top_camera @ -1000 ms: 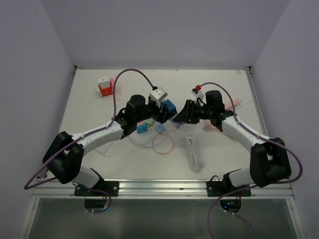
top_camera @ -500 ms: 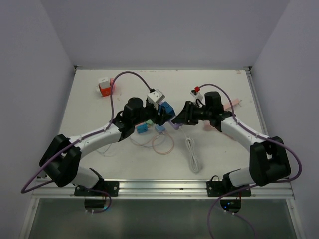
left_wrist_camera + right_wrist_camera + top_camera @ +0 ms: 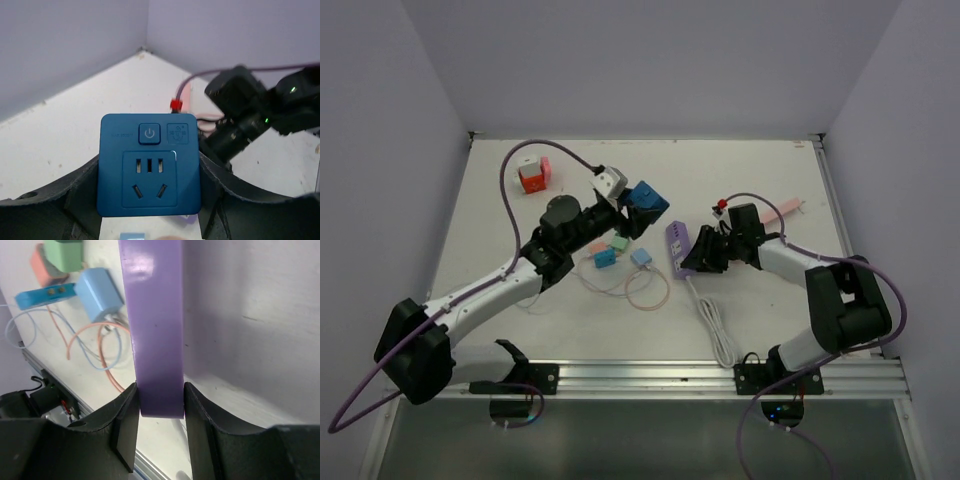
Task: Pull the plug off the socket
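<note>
Your left gripper [image 3: 150,197] is clamped on the blue square socket block [image 3: 150,165], one finger against each side. It holds the block up off the white surface [image 3: 500,230], face toward the wrist camera. Your right gripper [image 3: 160,412] is closed on the flat purple power strip [image 3: 155,325], both fingers pressed to its edges. From above, the two are apart, with the socket to the left and farther back and the strip to the right and nearer. A white cable [image 3: 712,320] runs from the strip's near end toward the arm bases.

On the socket face you can read a power symbol on a raised button [image 3: 149,133], with a small square emblem [image 3: 178,134] beside it. The faint print left of the button is too small to read. The strip's sockets are out of sight and its far end is cut off in the right wrist view, and you cannot tell whether it touches the surface.

A light blue charger block [image 3: 640,257], a green block [image 3: 618,244] and a flat blue connector [image 3: 605,258] lie among thin looped wires [image 3: 645,290]. An orange-and-white cube [image 3: 530,177] sits far back left.
</note>
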